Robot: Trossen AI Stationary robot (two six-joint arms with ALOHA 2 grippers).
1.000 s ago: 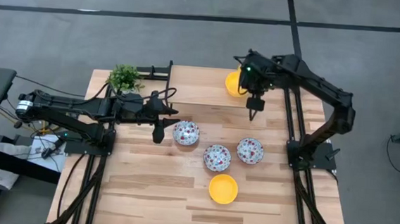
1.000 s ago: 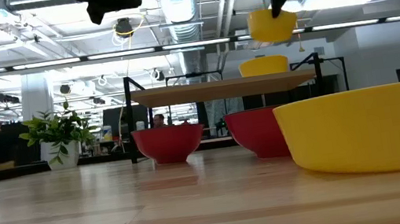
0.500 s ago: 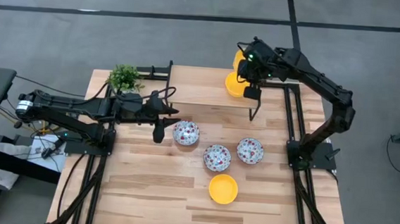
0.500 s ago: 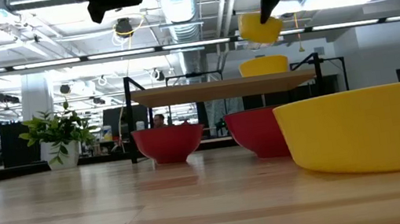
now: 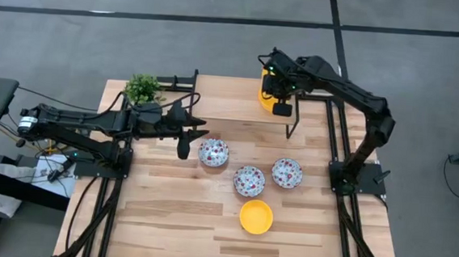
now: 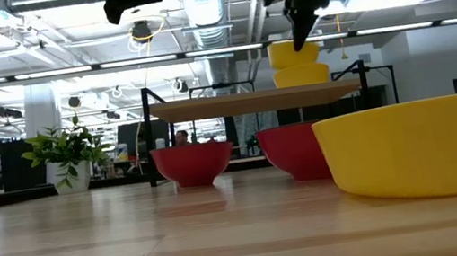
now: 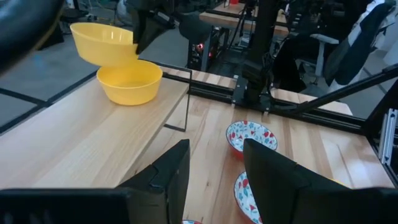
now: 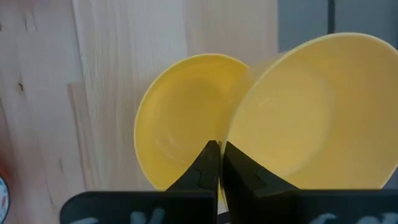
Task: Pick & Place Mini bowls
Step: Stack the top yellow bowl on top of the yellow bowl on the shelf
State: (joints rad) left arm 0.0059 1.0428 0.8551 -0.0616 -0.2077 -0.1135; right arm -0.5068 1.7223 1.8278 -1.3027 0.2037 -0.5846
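Right claw (image 8: 216,163) is pressed together on the rim of a yellow bowl (image 8: 311,118), holding it tilted just above a 2nd yellow bowl (image 8: 180,127) that sits on the raised shelf (image 5: 232,96) at the far edge of the surface (image 5: 175,214). Left claw (image 7: 214,171) is spread, holding nothing, raised much higher than the nearest floral bowl (image 5: 213,152). Two more floral bowls (image 5: 249,180) and a 3rd yellow bowl (image 5: 256,216) lie near that one. Potted plant (image 5: 142,89) stands w/ the left arm near it.
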